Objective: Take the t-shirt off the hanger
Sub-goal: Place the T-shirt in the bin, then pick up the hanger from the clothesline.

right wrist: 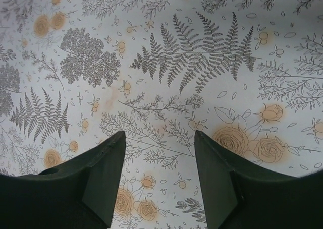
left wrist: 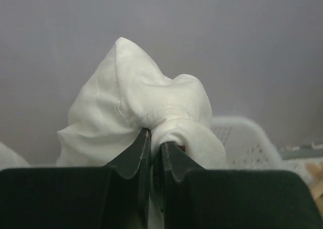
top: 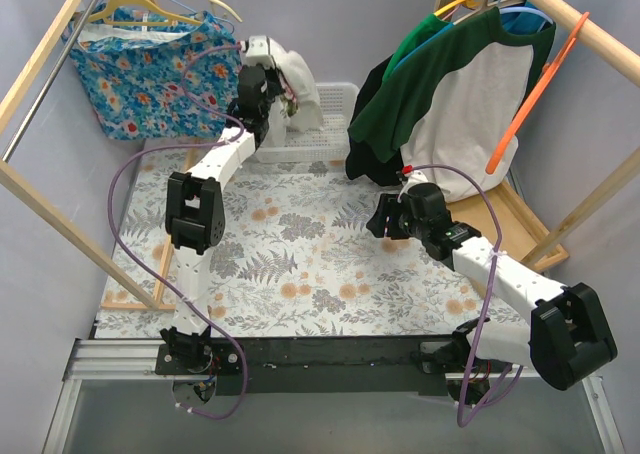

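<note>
The left gripper point(left wrist: 155, 138) has its two fingers pressed almost together, and between them it pinches a fold of the white t-shirt point(left wrist: 136, 103), close to a stitched hem. The cloth stands up in a bunch above the fingertips and also hangs down at both sides of them. Just behind and to the right of this bunch is the white plastic basket point(left wrist: 245, 138) with its wall full of small holes; in the top view the t-shirt is held at the left part of this basket, at the far side of the table, and it is off any hanger. To the left of it, a blue flowered garment point(top: 150, 74) hangs from the rack, and above that a yellow hanger point(top: 150, 4) sits bare on the rail. The right gripper point(right wrist: 159, 138) is well apart from all this, with its fingers spread wide and nothing between them, hovering over the tablecloth point(right wrist: 202, 62) printed with ferns and roses. Behind it, at the right rack, a green and white shirt point(top: 450, 94) hangs, and an orange hanger point(top: 540, 84) is beside it
</note>
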Robot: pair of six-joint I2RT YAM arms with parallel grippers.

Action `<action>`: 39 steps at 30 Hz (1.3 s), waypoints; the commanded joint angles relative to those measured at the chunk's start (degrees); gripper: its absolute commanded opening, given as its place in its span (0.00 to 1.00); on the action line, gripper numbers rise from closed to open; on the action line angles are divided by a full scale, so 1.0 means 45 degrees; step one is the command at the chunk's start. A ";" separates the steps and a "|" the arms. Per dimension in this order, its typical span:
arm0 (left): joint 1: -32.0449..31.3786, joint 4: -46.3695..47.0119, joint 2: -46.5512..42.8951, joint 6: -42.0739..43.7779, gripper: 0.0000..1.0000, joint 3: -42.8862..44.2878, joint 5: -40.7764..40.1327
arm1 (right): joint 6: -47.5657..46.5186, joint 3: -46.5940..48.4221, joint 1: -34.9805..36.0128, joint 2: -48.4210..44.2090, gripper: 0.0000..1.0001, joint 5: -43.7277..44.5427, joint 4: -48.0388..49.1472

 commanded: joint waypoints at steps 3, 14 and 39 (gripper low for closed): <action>-0.0096 0.0800 -0.1809 -0.0698 0.00 -0.3531 0.0254 | -0.0085 0.0620 0.0071 0.0112 0.64 -0.0263 0.0825; -0.0096 -0.1133 -0.0539 -0.0739 0.12 -0.2772 -0.0156 | -0.0006 0.0834 0.0052 -0.0804 0.64 0.0654 -0.0034; -0.1169 -0.3714 -0.6086 -0.1149 0.92 -0.3514 0.5408 | -0.0104 0.1713 0.0052 -0.2407 0.64 0.1573 -0.1538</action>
